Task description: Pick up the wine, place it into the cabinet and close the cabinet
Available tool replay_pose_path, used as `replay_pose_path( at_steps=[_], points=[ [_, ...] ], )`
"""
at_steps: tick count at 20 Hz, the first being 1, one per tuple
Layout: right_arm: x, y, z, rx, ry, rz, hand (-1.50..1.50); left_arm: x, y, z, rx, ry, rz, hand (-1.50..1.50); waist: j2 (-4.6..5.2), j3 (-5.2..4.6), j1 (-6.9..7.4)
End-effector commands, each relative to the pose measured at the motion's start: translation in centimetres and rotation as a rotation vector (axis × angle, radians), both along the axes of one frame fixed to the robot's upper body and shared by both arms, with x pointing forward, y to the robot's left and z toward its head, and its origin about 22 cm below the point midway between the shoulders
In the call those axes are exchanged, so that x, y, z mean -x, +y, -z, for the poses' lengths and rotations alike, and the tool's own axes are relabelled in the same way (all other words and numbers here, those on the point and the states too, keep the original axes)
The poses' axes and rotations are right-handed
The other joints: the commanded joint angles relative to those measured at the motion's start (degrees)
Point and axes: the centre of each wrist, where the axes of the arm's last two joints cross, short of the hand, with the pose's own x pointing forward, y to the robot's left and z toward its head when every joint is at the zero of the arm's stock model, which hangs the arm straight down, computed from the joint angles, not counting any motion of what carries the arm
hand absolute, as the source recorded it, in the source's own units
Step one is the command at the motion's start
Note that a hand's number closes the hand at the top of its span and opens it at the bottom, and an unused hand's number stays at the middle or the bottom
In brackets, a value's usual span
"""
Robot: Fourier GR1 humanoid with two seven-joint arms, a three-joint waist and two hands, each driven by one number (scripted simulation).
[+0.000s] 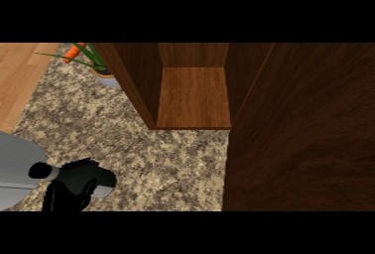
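No wine bottle shows anywhere on the speckled granite counter (147, 144), so where it is cannot be told; the dark wooden cabinet (194, 94) stands open, its brown shelf bare, and its big dark door (307, 139) is swung out toward the viewer, filling the right side; the black left hand (77, 186) sits low at the left, fingers curled, and whether it holds anything cannot be told; the right hand is out of sight. I judge the bottle must first be found, then carried in past the door's edge. A potted green plant (92, 62) stands to the left of the cabinet.
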Motion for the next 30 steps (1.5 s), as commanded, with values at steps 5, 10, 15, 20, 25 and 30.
replay_pose_path(
  at_steps=[5,10,15,20,25,30],
  points=[
    [1.9,-1.4,-0.8,-0.045,-0.058,-0.038,-1.50,-0.2,1.3,-0.6,-0.167,-0.045,0.074,1.50,0.00,0.07,0.06],
    [2.9,0.1,-1.4,-0.045,-0.043,-0.043,-1.50,-2.8,-1.1,-2.2,-0.275,-0.050,0.105,1.50,-0.07,0.03,0.13],
    [1.9,-1.4,-0.1,-0.031,-0.032,-0.034,-1.50,-2.2,0.1,-3.7,-0.264,-0.062,0.101,1.50,0.03,0.05,0.31],
    [3.3,-0.8,-1.3,-0.045,-0.042,-0.024,-1.50,-2.4,1.9,-5.0,-0.374,-0.169,0.013,1.50,-0.10,0.04,0.14],
    [2.1,-0.3,-0.8,-0.059,-0.024,-0.042,-1.50,-4.1,-2.3,-7.5,-0.291,-0.245,0.058,1.50,-0.07,0.04,0.30],
    [3.1,-0.9,-0.8,-0.025,-0.033,-0.035,-1.50,-2.6,-2.5,-12.1,-0.258,-0.252,0.133,1.50,-0.21,0.09,0.40]
  ],
)
